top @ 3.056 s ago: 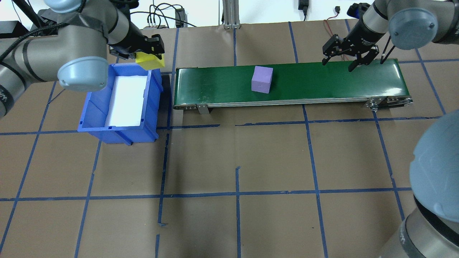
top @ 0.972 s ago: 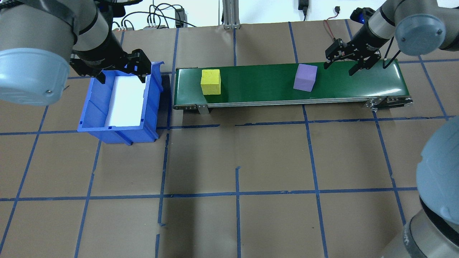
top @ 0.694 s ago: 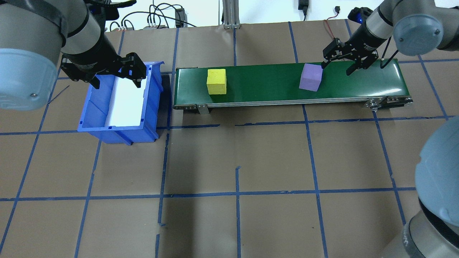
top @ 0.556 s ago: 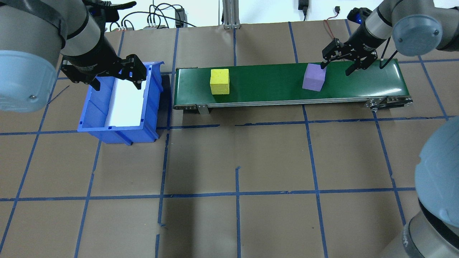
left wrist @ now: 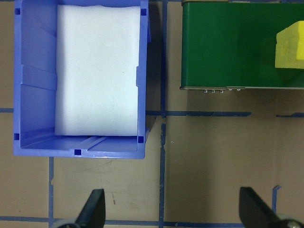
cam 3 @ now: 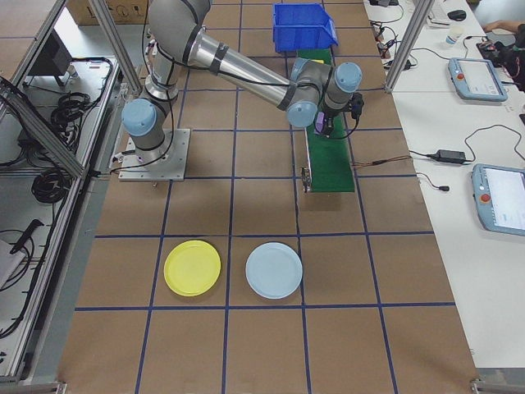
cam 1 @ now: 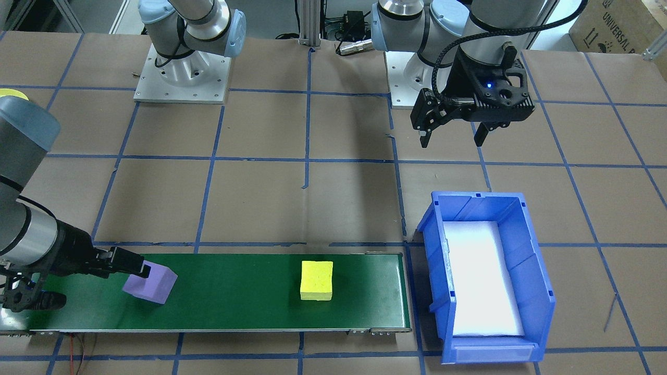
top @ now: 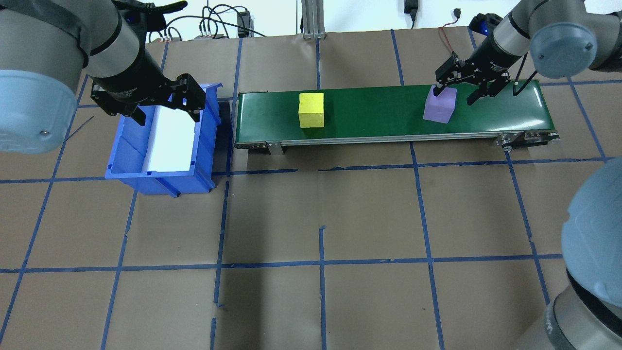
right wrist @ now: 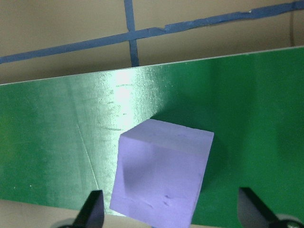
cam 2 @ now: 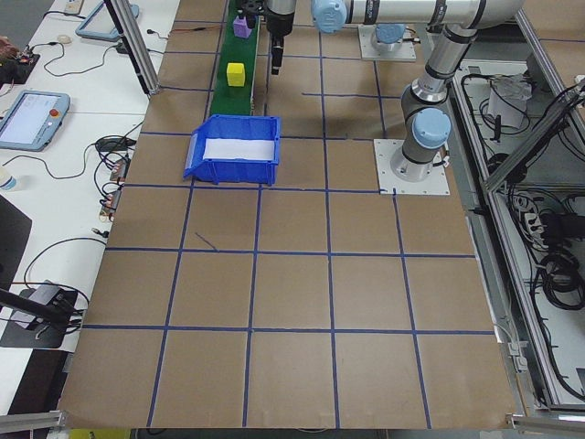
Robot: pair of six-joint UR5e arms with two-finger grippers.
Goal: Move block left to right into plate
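Brown-papered desk (top: 320, 209), green conveyor belt (top: 379, 104) carrying blocks

Right gripper (top: 459, 90) is hanging wide open, empty, over the purple foam cube (top: 440, 104); probably light and squishy, so I'd be pinching its flat sides. Left gripper (top: 165, 104) is open too. Round yellow plastic plate (cam 3: 192, 268) is sitting well apart.

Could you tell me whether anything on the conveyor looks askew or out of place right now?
The purple block sits turned at an angle to the green belt, unlike the yellow block, which lies square. The right gripper is open above it. Nothing looks spilled or damaged.
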